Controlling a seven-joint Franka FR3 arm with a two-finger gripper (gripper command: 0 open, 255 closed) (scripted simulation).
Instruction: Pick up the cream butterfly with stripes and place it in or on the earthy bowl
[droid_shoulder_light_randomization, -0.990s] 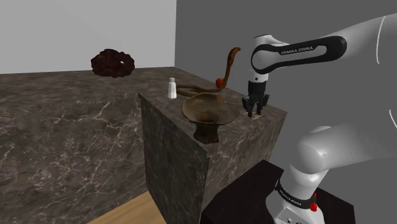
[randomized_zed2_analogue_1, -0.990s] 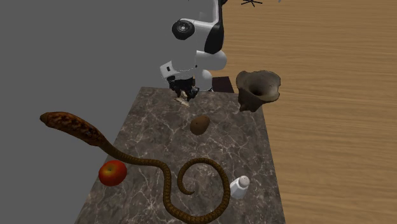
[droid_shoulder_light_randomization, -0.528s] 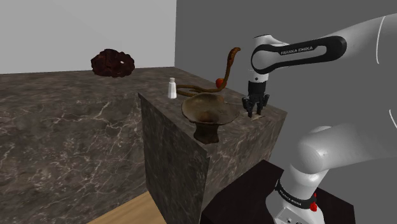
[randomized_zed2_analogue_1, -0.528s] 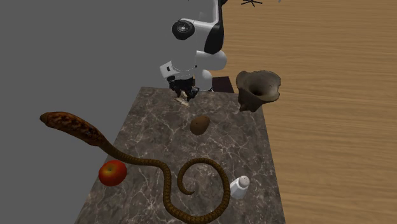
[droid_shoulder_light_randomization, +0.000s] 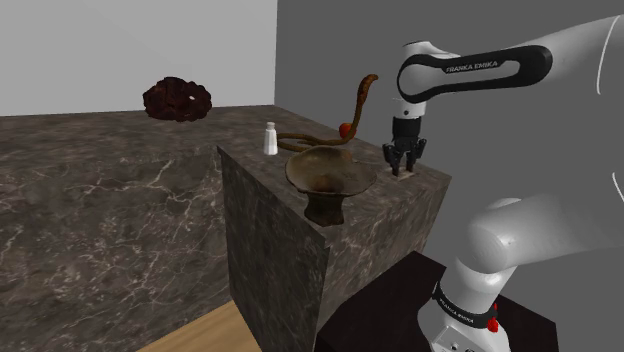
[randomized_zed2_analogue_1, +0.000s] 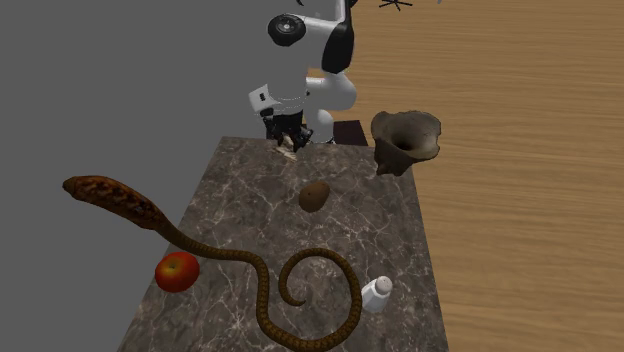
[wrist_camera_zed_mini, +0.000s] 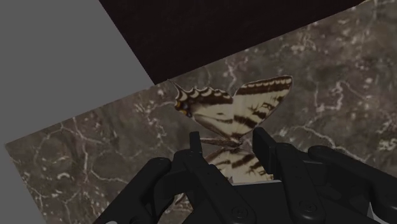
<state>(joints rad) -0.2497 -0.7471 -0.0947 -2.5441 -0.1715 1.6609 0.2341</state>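
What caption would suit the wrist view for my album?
Black gripper clasps a cream, brown-striped butterfly over a dark marbled countertop.

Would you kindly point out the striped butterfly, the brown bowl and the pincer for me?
striped butterfly (wrist_camera_zed_mini: 254, 102), wrist view, on one spread wing, ahead of the fingers.
brown bowl (droid_shoulder_light_randomization: 330, 170), shoulder view, on the bare inside of its dish.
pincer (droid_shoulder_light_randomization: 403, 172), shoulder view, midway between its fingertips.
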